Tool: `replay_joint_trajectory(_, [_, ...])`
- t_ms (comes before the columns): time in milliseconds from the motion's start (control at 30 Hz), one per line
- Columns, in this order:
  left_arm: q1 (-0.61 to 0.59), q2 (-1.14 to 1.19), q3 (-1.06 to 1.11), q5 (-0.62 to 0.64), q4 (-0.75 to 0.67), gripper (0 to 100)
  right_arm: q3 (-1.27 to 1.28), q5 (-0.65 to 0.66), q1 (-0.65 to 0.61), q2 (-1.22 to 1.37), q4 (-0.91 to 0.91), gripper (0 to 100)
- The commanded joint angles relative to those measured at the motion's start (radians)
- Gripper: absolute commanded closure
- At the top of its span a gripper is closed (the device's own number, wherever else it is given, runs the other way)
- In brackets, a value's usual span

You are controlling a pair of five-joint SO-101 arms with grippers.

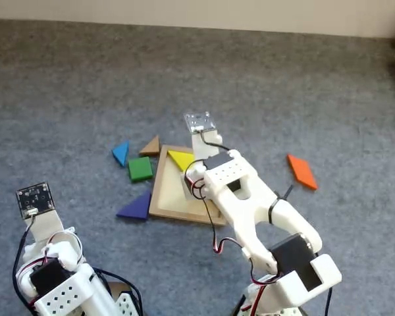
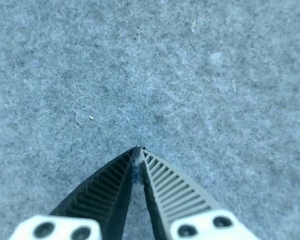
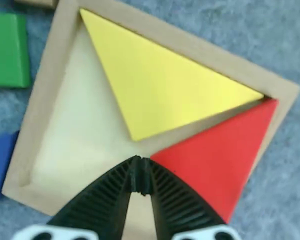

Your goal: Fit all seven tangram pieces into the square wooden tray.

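1. The right fingers (image 3: 105, 200) are pressed shut with nothing between them. They are placed over the bare floor of the square wooden tray (image 3: 45, 85), just beside the narrow gap between the yellow triangle (image 3: 160, 85) and the red triangle (image 3: 215, 155).
2. A knock is judged the likeliest fault. If the shut fingers were lowered or swept sideways, either triangle could be pushed out of place, or the tray itself slid across the grey surface (image 1: 72, 85).
3. The left fingers (image 2: 175, 185) are likewise closed on nothing, over bare surface, with no piece near them.
4. The tray, at the centre of the high view, is occupied by those two large triangles only. A narrow gap parts them, the red one overlaps the rim, and the rest of the floor is uncovered.
5. Five pieces are seen outside it in the high view:
   - The green square (image 1: 140, 169), the small blue triangle (image 1: 121, 153) and the brown triangle (image 1: 151, 147) are grouped to the tray's upper left.
   - The dark blue triangle (image 1: 137, 207) lies just beside the tray's left edge.
   - The orange parallelogram (image 1: 301, 171) lies well apart to the right.
6. Such thin, flat pieces are judged hard to pinch off the surface, so a grasp could slip. A piece set down turned the wrong way could jam against those already inside.
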Motion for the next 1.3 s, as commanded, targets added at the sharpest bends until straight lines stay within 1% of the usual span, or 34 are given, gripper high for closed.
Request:
replay_joint_trajectory(0, [-0.007, -0.061, 0.021, 0.000, 0.009, 99, -0.056, -0.008, 0.001, -0.018, -0.027, 99.4])
replay_joint_trajectory(133, [-0.010, -0.061, 0.021, 0.000, 0.009, 99, -0.054, -0.008, -0.012, -0.041, -0.027, 99.4])
replay_joint_trajectory(233, [-0.012, -0.061, 0.021, 0.000, 0.009, 99, -0.051, -0.008, -0.002, -0.136, -0.027, 99.4])
replay_joint_trajectory(367, [-0.012, -0.061, 0.021, 0.000, 0.009, 99, 0.002, -0.008, 0.061, -0.285, -0.001, 99.4])
replay_joint_trajectory(467, [-0.012, -0.061, 0.021, 0.000, 0.009, 99, 0.050, -0.008, 0.111, -0.331, -0.001, 99.4])
replay_joint_trajectory(633, [-0.012, -0.061, 0.021, 0.000, 0.009, 99, 0.068, -0.003, 0.165, -0.272, 0.001, 99.4])
replay_joint_trajectory(767, [-0.005, -0.061, 0.021, 0.000, 0.009, 99, 0.067, -0.002, 0.183, -0.193, 0.002, 99.4])
replay_joint_trajectory(867, [-0.005, -0.061, 0.021, 0.000, 0.009, 99, 0.067, -0.002, 0.166, -0.136, 0.007, 99.4])
replay_joint_trajectory(967, [-0.004, -0.061, 0.021, 0.000, 0.009, 99, 0.065, -0.002, 0.147, -0.090, 0.064, 99.4])
replay_joint_trajectory(1267, [-0.004, -0.061, 0.021, 0.000, 0.009, 99, 0.012, -0.009, 0.099, -0.010, 0.062, 99.4])
